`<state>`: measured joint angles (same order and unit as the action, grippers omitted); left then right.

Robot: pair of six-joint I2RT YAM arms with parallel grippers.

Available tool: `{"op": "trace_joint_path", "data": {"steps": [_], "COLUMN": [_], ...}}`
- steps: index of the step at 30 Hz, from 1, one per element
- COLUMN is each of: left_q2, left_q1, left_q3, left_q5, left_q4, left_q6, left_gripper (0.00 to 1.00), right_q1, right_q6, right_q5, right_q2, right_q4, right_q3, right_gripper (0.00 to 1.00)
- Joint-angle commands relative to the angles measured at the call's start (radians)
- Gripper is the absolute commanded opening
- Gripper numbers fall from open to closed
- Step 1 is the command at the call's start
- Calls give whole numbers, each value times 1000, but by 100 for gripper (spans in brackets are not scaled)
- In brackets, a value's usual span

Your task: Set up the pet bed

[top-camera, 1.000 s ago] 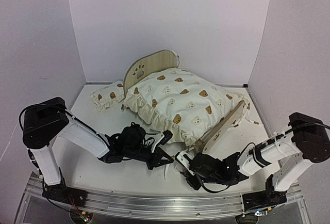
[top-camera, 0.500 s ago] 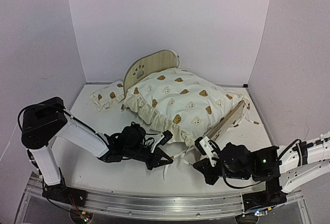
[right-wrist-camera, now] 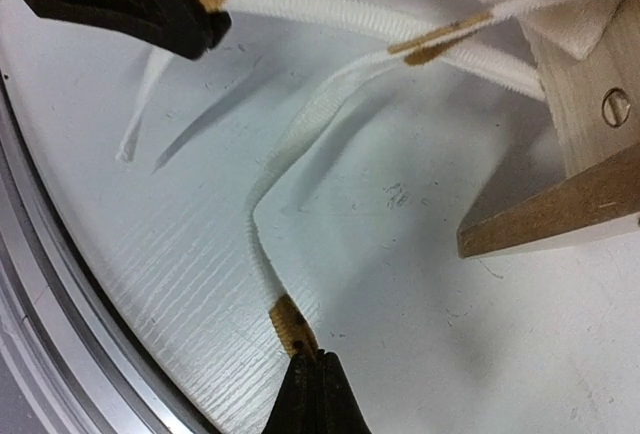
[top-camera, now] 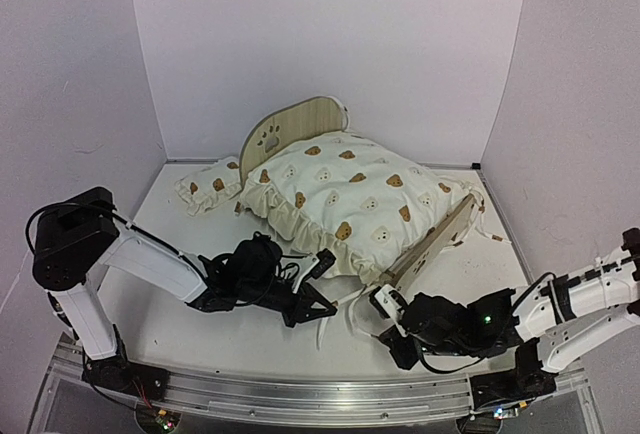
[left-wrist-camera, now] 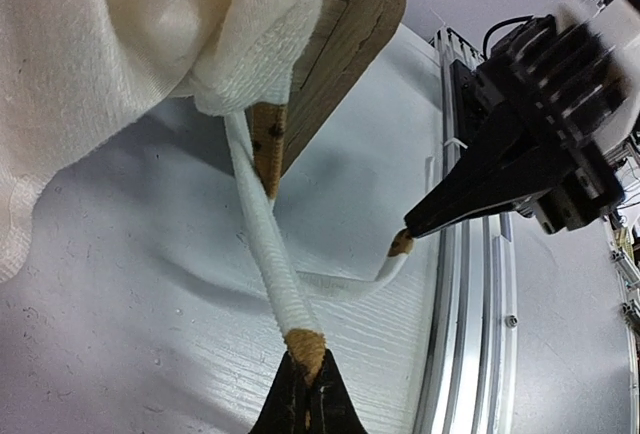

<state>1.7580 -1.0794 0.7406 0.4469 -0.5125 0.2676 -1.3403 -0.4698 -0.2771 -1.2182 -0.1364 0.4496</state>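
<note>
The pet bed has a rounded plywood headboard [top-camera: 300, 119] with a paw cutout and a footboard [top-camera: 436, 238]. Its striped base is hidden under the bear-print cushion [top-camera: 350, 192]. My left gripper [top-camera: 328, 308] lies low in front of the footboard. In the left wrist view it [left-wrist-camera: 306, 394] is shut on the brown tip [left-wrist-camera: 304, 348] of a white cushion tie. My right gripper [top-camera: 378, 306] faces it. In the right wrist view it [right-wrist-camera: 318, 372] is shut on the brown tip [right-wrist-camera: 291, 325] of a second tie, a little above the table.
The small bear-print pillow [top-camera: 208, 186] lies at the back left beside the headboard. The footboard's wooden corner [right-wrist-camera: 560, 209] is close to my right gripper. The metal rail [left-wrist-camera: 480, 284] runs along the table's near edge. White walls enclose the table.
My right arm swung out to the right and rose; its gripper went toward the footboard, then came back a little, still with the tie tip. My left arm has barely moved.
</note>
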Motion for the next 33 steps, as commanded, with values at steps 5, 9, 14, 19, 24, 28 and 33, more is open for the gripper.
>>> {"op": "trace_joint_path", "data": {"steps": [5, 9, 14, 19, 24, 28, 33], "left_q2": [-51, -33, -15, 3, 8, 13, 24], "left_q1": [-6, -6, -5, -6, -4, -3, -3], "left_q3": [65, 98, 137, 162, 173, 182, 187], "left_q5": [67, 99, 110, 119, 123, 133, 125], "left_q4": [28, 36, 47, 53, 61, 65, 65], "left_q6": [41, 85, 162, 214, 243, 283, 294], "left_gripper": [0, 0, 0, 0, 0, 0, 0], "right_q1": [1, 9, 16, 29, 32, 32, 32], "right_q6": [-27, -30, -36, -39, -41, -2, 57], "right_q5": [-78, -62, -20, 39, 70, 189, 282], "right_q2": [-123, -162, -180, -144, -113, -15, 11], "right_q4": [39, 91, 126, 124, 62, 49, 262], "right_q3": [70, 87, 86, 67, 74, 84, 51], "right_gripper": [0, 0, 4, 13, 23, 35, 48]}}
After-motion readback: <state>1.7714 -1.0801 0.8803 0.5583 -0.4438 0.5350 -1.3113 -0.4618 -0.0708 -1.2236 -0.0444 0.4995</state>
